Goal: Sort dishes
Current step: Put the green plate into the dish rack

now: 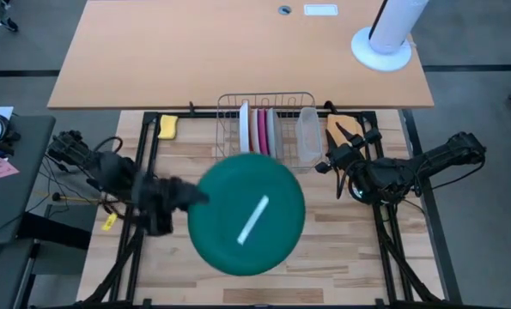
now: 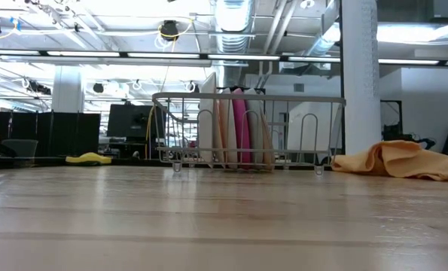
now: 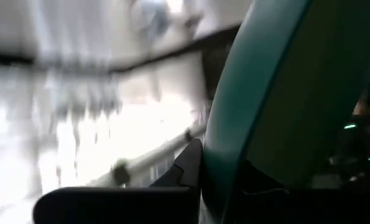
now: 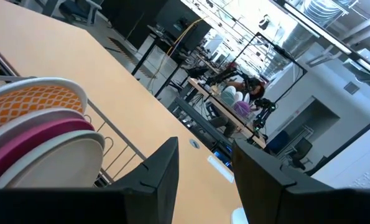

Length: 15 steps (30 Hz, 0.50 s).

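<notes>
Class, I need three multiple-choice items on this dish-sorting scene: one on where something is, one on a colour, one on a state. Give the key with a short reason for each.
1. Where does the yellow sponge lie?
A. On the table left of the wire rack
B. Inside the rack
C. On the green plate

2. What colour is the plate held up over the table?
A. Magenta pink
B. Dark green
C. White

3. How do the plates in the rack stand?
A. Flat in a stack
B. Upright on edge, side by side
C. Face down on the table

Key:
1 A: the high view shows the sponge on the wood beside the rack's left end.
2 B: the left gripper grips the rim of the dark green plate, which the low view does not show on the table.
3 B: the pink plate and its neighbours stand on edge in the rack.
</notes>
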{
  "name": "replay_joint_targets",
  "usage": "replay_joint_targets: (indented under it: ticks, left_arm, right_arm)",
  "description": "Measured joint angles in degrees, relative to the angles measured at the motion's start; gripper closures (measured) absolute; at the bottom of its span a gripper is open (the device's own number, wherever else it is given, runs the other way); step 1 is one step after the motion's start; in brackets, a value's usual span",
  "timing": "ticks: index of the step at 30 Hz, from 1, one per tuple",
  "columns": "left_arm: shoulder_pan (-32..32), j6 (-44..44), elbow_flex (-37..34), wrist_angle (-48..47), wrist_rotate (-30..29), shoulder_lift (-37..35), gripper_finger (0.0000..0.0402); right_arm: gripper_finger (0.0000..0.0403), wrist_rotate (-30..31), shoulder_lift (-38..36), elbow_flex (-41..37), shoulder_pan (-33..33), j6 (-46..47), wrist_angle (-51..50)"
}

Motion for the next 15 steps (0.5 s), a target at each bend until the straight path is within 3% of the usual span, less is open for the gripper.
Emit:
replay_joint_targets:
  ticks: [7, 15]
  left_arm:
    - [2.37, -21.91, 0.0, 16.3, -13.96, -0.07, 0.0393]
    - [9.06, -46.43, 0.0, 24.57, -39.61, -0.09, 0.0393]
  right_arm:
    - [0.0255, 0.0, 0.0, 0.0, 0.0, -0.84, -0.01]
    - [0.0255, -0.35, 0.0, 0.0, 0.0, -1.11, -0.02]
